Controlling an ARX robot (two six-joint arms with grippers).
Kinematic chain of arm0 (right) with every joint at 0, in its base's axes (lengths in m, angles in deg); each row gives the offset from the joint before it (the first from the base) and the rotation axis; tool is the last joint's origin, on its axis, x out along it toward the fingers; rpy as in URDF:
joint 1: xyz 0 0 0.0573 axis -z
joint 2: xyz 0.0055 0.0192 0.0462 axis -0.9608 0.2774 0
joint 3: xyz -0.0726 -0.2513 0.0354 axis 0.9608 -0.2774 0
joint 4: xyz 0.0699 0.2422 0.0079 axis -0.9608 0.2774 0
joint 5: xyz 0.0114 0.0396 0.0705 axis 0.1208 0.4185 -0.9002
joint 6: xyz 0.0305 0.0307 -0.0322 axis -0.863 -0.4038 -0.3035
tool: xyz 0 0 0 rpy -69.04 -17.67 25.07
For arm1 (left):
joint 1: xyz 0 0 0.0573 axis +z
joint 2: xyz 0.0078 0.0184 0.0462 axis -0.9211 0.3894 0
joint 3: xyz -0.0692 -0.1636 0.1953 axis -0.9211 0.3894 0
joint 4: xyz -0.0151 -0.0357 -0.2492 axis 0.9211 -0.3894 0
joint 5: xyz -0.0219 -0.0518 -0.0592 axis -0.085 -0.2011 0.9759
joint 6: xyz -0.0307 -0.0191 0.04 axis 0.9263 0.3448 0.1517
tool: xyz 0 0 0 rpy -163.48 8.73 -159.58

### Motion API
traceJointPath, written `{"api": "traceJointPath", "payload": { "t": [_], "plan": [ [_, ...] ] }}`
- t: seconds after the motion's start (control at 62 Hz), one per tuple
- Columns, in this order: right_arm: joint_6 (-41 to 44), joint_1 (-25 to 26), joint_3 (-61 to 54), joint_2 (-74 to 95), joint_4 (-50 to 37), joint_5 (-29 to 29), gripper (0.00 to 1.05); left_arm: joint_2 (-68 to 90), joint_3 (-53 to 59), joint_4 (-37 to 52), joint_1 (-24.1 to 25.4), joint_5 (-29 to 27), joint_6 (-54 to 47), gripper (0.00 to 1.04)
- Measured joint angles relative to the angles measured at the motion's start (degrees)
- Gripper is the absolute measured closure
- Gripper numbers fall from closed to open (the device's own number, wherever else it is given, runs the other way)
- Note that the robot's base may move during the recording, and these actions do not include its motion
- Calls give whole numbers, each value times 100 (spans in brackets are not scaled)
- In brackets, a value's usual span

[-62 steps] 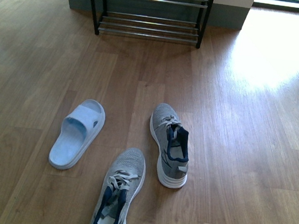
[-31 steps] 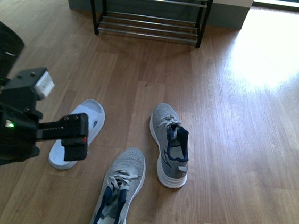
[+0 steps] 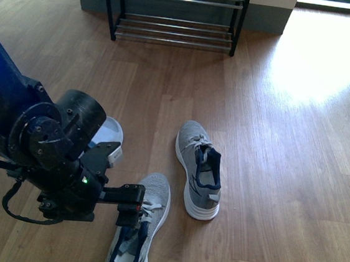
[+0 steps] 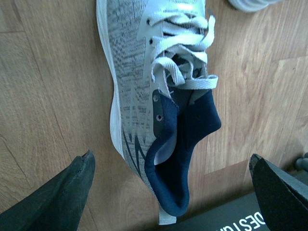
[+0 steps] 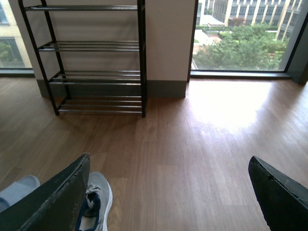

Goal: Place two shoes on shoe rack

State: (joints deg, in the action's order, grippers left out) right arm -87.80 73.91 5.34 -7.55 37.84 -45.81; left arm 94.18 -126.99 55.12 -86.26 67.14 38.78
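Plainly, the left hand [image 4: 171, 159] gapes wide over the nearer sneaker [image 4: 137, 82], astride its navy collar, gripping nothing.

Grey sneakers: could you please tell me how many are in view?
2. The far sneaker lies alone mid-floor; the near sneaker lies closer to the camera, below the left tool. The arm hides some floor.

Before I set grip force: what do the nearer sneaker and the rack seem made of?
Sneaker: grey knit fabric upper, weave visible; navy cloth collar; matte white sole, likely rubber or foam. Shoe rack: black, probably painted metal; silver rods glint like metal.
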Motion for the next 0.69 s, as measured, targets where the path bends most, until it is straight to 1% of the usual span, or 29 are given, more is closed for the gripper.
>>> {"api": "traceJointPath", "payload": {
  "t": [0.29, 0.451, 0.693],
  "plan": [
    [0, 0, 0, 0, 0, 0, 9, 901, -949, -730, -50, -192, -509, 9],
    [0, 0, 0, 0, 0, 0, 9, 1209, -1327, -955, -81, -361, -717, 9],
    [0, 0, 0, 0, 0, 0, 9, 1786, -1943, -1167, -186, -413, -841, 9]
  ]
}}
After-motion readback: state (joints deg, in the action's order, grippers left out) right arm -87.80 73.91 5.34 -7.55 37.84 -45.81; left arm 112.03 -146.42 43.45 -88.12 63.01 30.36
